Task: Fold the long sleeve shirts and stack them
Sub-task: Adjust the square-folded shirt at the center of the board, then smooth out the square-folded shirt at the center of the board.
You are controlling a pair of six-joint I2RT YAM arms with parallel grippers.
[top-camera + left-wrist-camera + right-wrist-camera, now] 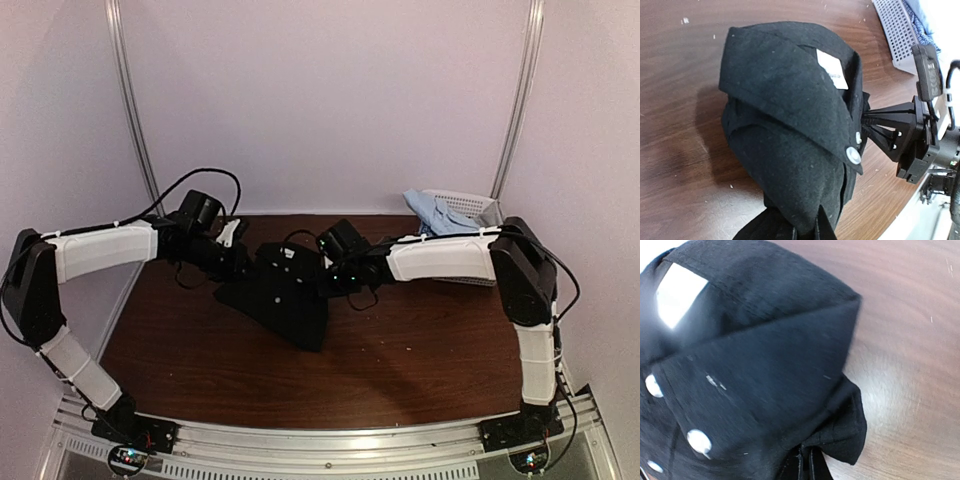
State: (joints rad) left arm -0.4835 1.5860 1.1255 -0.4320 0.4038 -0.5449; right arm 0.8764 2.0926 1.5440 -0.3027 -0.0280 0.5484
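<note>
Mid-table, left pincer (812,226) and right pincer (805,466) clamp black shirt (285,305); basket (466,203) far right.

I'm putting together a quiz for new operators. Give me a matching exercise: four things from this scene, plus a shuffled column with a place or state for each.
Things:
1 black shirt
2 blue shirt
3 basket
4 label

Places or states:
A far right of the table
B white, sewn on the black shirt
C lying in the basket
D pinched by the left end effector and right end effector

Pairs: 1-D, 2-C, 3-A, 4-B
</note>
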